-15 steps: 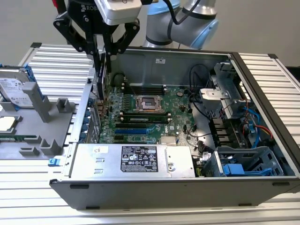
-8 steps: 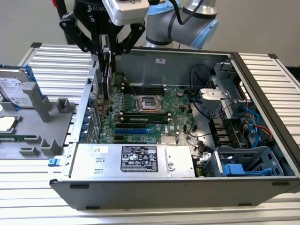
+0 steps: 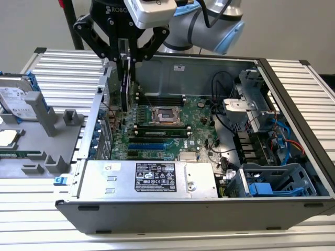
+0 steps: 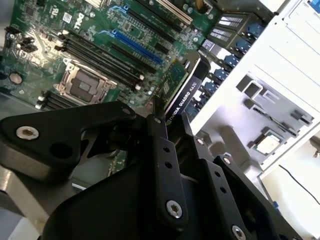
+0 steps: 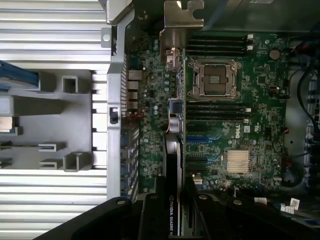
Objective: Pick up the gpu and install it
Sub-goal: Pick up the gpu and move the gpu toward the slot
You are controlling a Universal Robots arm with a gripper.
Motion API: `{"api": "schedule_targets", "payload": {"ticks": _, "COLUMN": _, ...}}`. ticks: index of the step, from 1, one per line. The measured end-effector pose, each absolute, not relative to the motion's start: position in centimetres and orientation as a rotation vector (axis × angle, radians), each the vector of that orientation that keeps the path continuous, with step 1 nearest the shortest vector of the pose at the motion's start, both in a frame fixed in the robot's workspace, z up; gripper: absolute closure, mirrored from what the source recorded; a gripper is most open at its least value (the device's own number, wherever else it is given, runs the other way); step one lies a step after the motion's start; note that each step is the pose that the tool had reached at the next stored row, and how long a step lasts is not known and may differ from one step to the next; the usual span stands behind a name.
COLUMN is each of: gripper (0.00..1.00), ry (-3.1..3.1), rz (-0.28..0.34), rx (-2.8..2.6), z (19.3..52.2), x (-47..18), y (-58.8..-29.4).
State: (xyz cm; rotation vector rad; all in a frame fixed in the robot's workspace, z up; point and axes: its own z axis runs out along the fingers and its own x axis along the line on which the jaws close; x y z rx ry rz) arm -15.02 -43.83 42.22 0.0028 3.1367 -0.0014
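Note:
My gripper [image 3: 125, 55] is shut on the gpu [image 3: 125, 86] and holds it on edge over the far-left part of the open computer case [image 3: 293, 94]. The card hangs above the green motherboard [image 3: 167, 128], near the case's rear slot wall. In the second wrist view the gpu [image 4: 182, 85] shows a black cooler edge and a green board face, with the black fingers [image 4: 161, 150] clamped on it. In the first wrist view the gpu [image 5: 173, 150] is seen edge-on, its silver bracket [image 5: 182, 20] at the far end, over the motherboard [image 5: 235, 130]; the gripper [image 5: 172, 212] grips its near end.
A grey tray [image 3: 47, 141] at the exterior view's left holds a hard drive [image 3: 18, 99] and a square chip [image 3: 8, 137]. Inside the case are a silver power supply [image 3: 152, 178], the processor socket [image 3: 166, 115], a blue drive cage [image 3: 272, 183] and loose cables [image 3: 285, 136].

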Motion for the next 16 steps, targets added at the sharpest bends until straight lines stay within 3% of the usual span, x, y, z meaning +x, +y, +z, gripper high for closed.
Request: {"api": "schedule_targets", "payload": {"ticks": 16, "gripper": 1.0, "ry": 3.137, "rz": -0.001, "rx": 0.003, "z": 42.2, "x": -12.3, "y": -43.8}}
